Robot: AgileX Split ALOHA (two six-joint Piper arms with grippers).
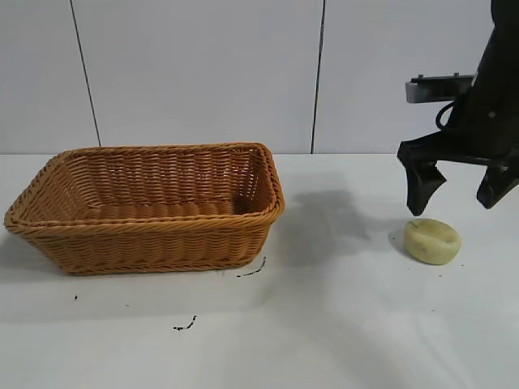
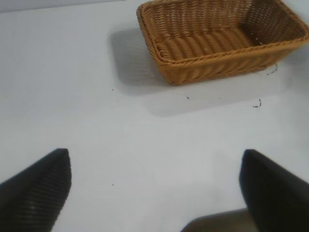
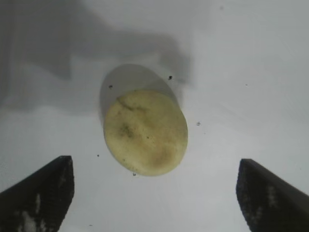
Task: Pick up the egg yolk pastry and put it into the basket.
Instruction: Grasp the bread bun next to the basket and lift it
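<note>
- The egg yolk pastry (image 1: 432,241) sits flat on the white tabletop (image 1: 340,324), well apart from the basket (image 1: 146,207) and off to its right in the exterior view. It is pale yellow-green, round and squat, with faint brown specks on its top.
- My right claw (image 1: 461,188) hangs just above the pastry, pointing steeply down, its two dark fingers spread wide with nothing between them. In the right wrist view the pastry (image 3: 145,132) lies between the fingertips (image 3: 41,191) but ahead of them, not yet level with them.
- I judge the step in hand to be the reach for the grasp. To do it well, I want the pastry centred between the fingers, so that both pads meet its rim together, and I want to come down far enough to hold its side rather than skid across the top. It looks soft, so a gentle squeeze seems wise.
- My left claw (image 2: 154,193) is parked off to the side, looking across at the basket (image 2: 217,46), its fingers apart and empty.
- The basket is empty, standing upright on the tabletop with its open mouth clear.
- A few dark crumbs or marks (image 1: 185,326) dot the tabletop in front of the basket.
- Behind is a plain pale panelled wall (image 1: 203,73) with thin dark seams.
</note>
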